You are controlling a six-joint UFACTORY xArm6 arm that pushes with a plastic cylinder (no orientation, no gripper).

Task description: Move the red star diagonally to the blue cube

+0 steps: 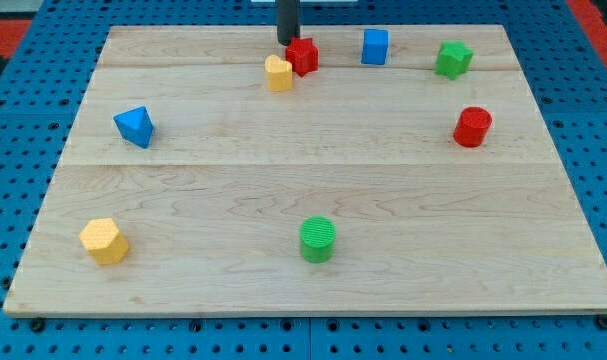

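Observation:
The red star (303, 56) lies near the view's top, just left of centre, on the wooden board (313, 180). The blue cube (375, 46) stands to its right, apart from it by a clear gap. My tip (285, 41) is at the view's top, just up and left of the red star, close to or touching it. A yellow block (279, 73) sits right beside the red star at its lower left.
A green block (453, 59) is at the top right, a red cylinder (473, 127) at the right, a blue triangular block (135, 126) at the left, a yellow hexagonal block (104, 241) at the bottom left, a green cylinder (318, 239) at the bottom centre.

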